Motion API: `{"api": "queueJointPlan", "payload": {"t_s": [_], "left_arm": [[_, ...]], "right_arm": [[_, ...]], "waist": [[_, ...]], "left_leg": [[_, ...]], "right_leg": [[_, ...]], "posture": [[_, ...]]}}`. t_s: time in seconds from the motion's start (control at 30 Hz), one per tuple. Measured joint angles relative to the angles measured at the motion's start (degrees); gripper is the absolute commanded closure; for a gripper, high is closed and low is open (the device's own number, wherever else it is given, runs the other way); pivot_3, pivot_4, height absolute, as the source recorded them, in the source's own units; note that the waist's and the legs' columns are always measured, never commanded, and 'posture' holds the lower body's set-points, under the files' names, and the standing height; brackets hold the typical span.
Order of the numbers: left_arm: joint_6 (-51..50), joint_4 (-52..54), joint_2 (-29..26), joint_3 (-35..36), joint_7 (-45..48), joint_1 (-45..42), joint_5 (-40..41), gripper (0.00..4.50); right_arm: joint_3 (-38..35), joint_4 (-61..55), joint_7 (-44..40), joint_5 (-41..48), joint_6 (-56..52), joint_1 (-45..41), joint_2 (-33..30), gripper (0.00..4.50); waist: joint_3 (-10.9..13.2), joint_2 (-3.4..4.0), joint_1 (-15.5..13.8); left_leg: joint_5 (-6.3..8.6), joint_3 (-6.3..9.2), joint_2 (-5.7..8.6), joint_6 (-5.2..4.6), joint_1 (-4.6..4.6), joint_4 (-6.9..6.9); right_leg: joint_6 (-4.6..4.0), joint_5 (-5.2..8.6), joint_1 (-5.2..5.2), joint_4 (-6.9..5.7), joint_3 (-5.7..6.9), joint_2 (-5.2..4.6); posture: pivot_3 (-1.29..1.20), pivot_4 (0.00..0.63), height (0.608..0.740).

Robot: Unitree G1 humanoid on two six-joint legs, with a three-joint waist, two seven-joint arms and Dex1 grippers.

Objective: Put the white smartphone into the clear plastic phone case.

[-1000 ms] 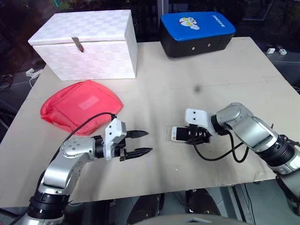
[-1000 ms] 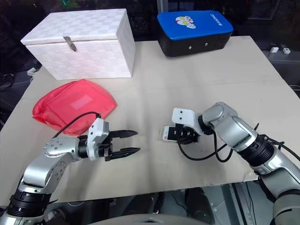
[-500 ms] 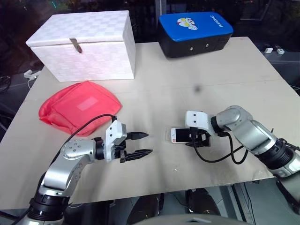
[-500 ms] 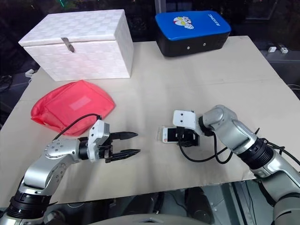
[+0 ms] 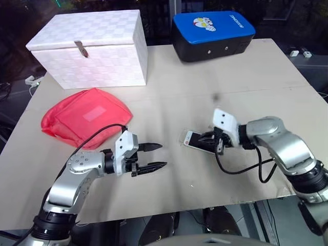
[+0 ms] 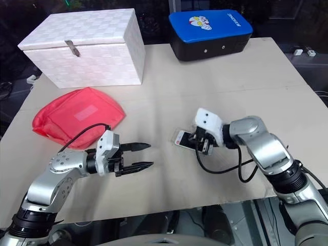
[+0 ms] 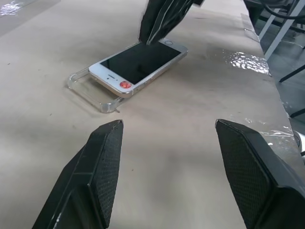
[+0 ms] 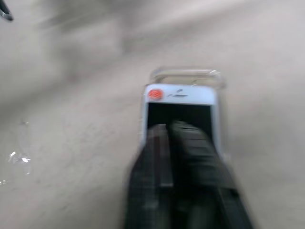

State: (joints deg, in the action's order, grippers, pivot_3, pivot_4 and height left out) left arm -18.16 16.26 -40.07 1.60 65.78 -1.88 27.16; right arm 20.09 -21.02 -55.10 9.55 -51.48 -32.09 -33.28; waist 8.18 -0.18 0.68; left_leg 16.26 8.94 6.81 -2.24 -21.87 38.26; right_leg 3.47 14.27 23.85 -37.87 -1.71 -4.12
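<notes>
The white smartphone [image 7: 138, 62] lies screen up on the table, right of centre, with a red dot beside its earpiece. It rests over the clear plastic phone case [image 7: 88, 88], whose open end sticks out past the earpiece end. My right gripper [image 5: 207, 139] is shut, its two fingers pressed together with the tips hovering above the phone's screen [image 8: 178, 102]. My left gripper [image 5: 156, 156] hovers open a short way left of the phone, pointing at it, with nothing between its fingers [image 7: 102, 157].
A white lidded box [image 5: 92, 48] stands at the back left and a blue-topped black case [image 5: 212, 33] at the back centre. A red pouch [image 5: 87, 115] lies left of centre. The table's front edge [image 5: 205, 202] runs close below both grippers.
The right gripper has gone from open to shut. Its wrist has lifted and turned, so the fingers now slant down towards the screen. The left arm has stayed still.
</notes>
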Motion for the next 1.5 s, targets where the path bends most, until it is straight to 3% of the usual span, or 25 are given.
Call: {"api": "queueJointPlan", "payload": {"t_s": [0.47, 0.7, 0.87, 1.0, 1.1, 1.23, 1.5], "left_arm": [[0.93, -1.25, 0.01, -0.16, -0.11, -0.2, -0.78, 1.38], [1.03, -1.25, 0.43, -0.9, -1.2, -0.26, -1.24, 1.38], [1.05, -1.26, 0.52, -1.41, -1.29, -0.2, -1.24, 1.38], [1.1, -1.26, 0.53, -1.55, -1.26, -0.27, -1.18, 1.38], [1.12, -1.34, 0.51, -1.56, -1.23, -0.21, -1.18, 1.38], [1.17, -1.7, 0.48, -1.56, -1.09, -0.2, -1.18, 1.38], [1.19, -1.7, 0.11, -1.54, -1.03, 0.1, -1.16, 1.38]], "right_arm": [[7.86, 13.75, 5.36, -7.05, 11.23, -3.41, 3.55, 4.43], [6.58, 19.74, 7.95, -10.34, 16.42, -3.97, 6.77, 4.43], [-0.84, 13.16, 4.17, 0.49, 11.66, 0.83, 8.95, 4.43], [-5.58, 3.48, 2.65, 7.15, 6.16, 0.32, 6.62, 4.43], [-5.08, -1.91, 0.7, 9.34, 3.67, 1.47, 2.73, 4.43], [1.5, -4.65, -0.7, 8.49, 3.0, 5.48, -2.54, 4.43], [5.41, -0.41, 0.04, 5.0, 6.63, 6.32, -2.53, 4.43]], "waist": [[-0.02, 0.0, 0.05], [-0.09, -0.04, -0.02], [0.05, 0.09, 0.04], [0.06, 0.11, 0.03], [0.06, 0.11, -0.2], [0.06, 0.1, -0.1], [0.07, 0.09, -0.09]], "left_leg": [[0.0, 0.0, 0.0, 0.0, 0.13, -0.01], [0.0, 0.02, 0.0, 0.0, 0.14, -0.01], [0.0, 0.02, 0.0, 0.0, -0.06, -0.01], [0.0, 0.02, 0.0, 0.0, -0.07, -0.03], [0.0, 0.05, 0.0, 0.0, -0.08, -0.03], [0.0, 0.0, 0.0, -0.01, -0.08, -0.03], [0.0, -0.02, -0.01, 0.0, -0.07, -0.03]], "right_leg": [[0.0, 0.0, -0.05, -0.01, 0.02, 0.03], [0.0, 0.0, -0.07, -0.01, 0.01, 0.04], [0.0, 0.0, 0.1, -0.01, -0.01, 0.03], [0.0, 0.0, 0.12, -0.01, -0.02, 0.04], [0.0, 0.0, 0.12, 0.02, 0.03, 0.02], [0.0, 0.0, 0.11, 0.02, -0.01, 0.01], [0.0, 0.0, 0.11, 0.02, -0.03, 0.02]], "posture": [[0.0, 0.15, 0.74], [0.0, 0.15, 0.74], [0.0, 0.15, 0.74], [0.0, 0.15, 0.74], [0.0, 0.15, 0.74], [0.0, 0.15, 0.74], [0.0, 0.15, 0.74]]}}
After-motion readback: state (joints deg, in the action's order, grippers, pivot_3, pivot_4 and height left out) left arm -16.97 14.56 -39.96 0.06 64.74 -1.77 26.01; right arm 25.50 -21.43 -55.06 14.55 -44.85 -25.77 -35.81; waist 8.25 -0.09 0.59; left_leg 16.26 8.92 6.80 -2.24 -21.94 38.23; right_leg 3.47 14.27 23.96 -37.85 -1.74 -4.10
